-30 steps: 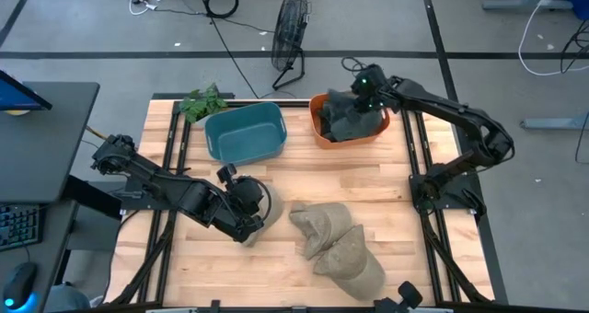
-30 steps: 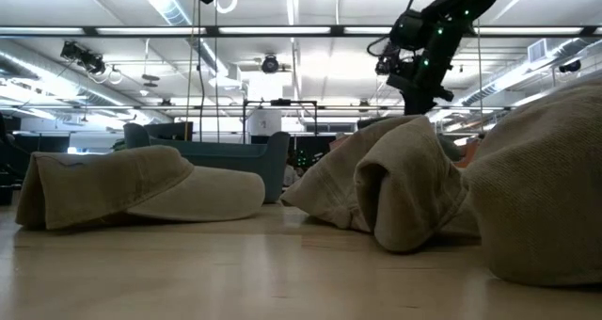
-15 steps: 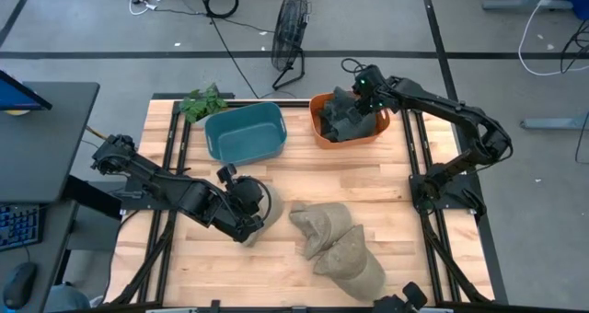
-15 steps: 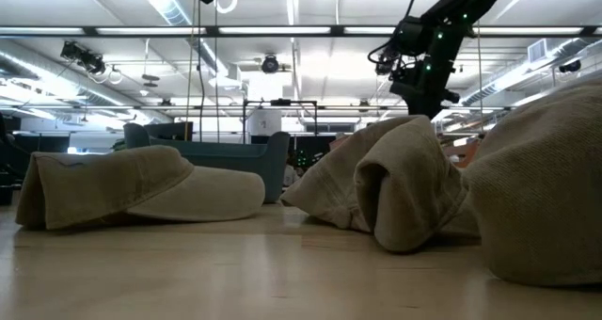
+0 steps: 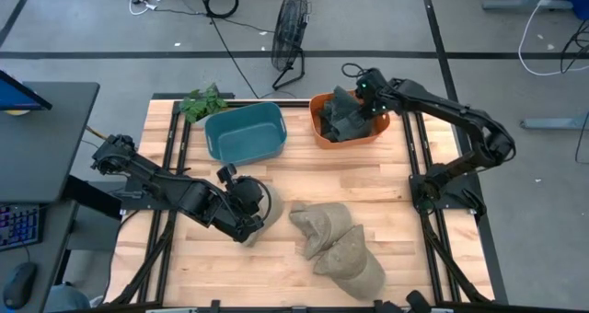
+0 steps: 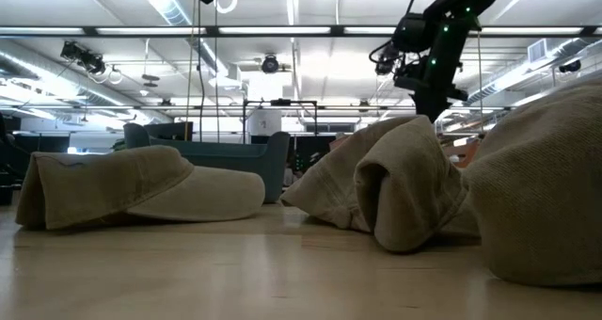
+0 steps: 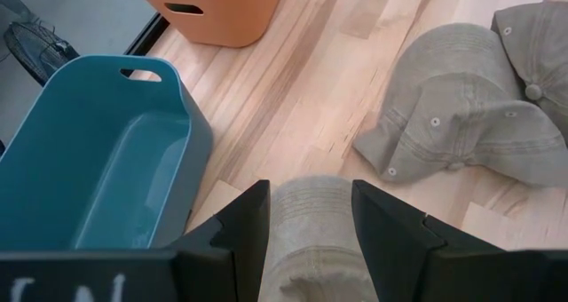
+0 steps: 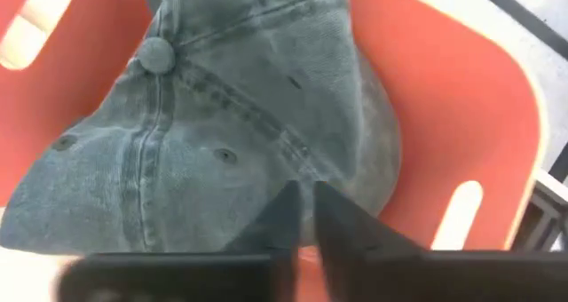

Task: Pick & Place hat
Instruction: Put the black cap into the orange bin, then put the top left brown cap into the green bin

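Your right gripper (image 5: 359,89) hangs over the orange bin (image 5: 324,134) at the far side of the table (image 5: 386,184), right of the middle. Through your right wrist camera you see its two dark fingers (image 8: 293,215) drawn nearly together, with only a thin slit between the tips and nothing caught in it; just beyond them lies a grey-green hat (image 8: 240,124) inside the orange bin (image 8: 497,115), its crown button and seams turned up toward the camera. From above, that dark hat (image 5: 345,120) fills most of the bin, and the gripper sits at the bin's far right rim. Your left gripper (image 5: 247,202) is high above the near left part of the table, over a tan hat (image 5: 267,202). In your left wrist camera the two fingers (image 7: 240,226) stand apart, with that hat's curved fabric (image 7: 311,222) in view below them. Just to the right of that hat lie two more tan hats, one (image 5: 322,223) near the middle of the table and another (image 5: 354,265) closer to the near edge, the two touching each other. A teal bin (image 5: 244,133) stands left of the orange one, on the far side, and it looks empty from the left wrist camera (image 7: 98,160). A small green plant (image 5: 202,102) sits at the table's far left corner, just beside the teal bin.
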Controlling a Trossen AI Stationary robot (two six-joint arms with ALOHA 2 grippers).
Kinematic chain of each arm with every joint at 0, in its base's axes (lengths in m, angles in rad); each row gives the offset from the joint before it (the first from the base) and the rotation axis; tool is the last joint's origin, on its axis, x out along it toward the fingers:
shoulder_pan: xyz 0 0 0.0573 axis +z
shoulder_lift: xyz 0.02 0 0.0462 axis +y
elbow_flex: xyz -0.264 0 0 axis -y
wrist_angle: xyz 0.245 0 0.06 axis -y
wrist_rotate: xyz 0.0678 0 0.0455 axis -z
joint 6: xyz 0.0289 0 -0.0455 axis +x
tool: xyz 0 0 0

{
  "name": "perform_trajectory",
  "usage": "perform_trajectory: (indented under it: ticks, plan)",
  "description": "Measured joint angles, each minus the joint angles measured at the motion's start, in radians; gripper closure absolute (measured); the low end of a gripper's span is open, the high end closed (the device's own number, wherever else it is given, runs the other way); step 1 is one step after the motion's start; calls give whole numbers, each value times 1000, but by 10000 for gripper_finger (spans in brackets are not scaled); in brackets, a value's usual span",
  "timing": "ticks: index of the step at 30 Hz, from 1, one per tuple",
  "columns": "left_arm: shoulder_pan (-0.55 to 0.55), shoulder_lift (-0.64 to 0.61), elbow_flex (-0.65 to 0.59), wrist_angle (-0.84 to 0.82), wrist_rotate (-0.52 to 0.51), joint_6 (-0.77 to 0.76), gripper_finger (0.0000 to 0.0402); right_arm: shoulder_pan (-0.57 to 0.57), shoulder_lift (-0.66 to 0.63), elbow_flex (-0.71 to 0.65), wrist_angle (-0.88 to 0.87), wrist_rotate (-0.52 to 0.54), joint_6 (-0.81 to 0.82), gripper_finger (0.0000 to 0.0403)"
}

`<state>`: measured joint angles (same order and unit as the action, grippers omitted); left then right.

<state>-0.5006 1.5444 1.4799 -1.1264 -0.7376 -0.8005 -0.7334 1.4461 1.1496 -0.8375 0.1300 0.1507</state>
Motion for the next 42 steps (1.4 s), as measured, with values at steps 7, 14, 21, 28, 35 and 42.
perform_trajectory:
  ticks: [7, 14, 21, 28, 35, 42]
  plan:
    - [0, 0, 0, 7, 0, 0, 236, 0, 87, 0, 31, 1, 32, 399]
    - [0, 0, 0, 9, 0, -1, 236, 8, 199, 1, 47, -8, 37, 400]
    - [3, 0, 0, -14, 45, -130, 236, 30, 156, 0, 55, -15, 54, 401]
    - [34, 0, 0, -161, 193, -426, 236, 87, -16, 0, 55, -18, 59, 402]
    - [52, 4, -24, -145, 251, -675, 236, 185, -221, 0, 31, -49, 149, 398]
    - [53, 8, -245, 137, 347, -826, 236, 276, -347, 0, -34, -116, 201, 352]
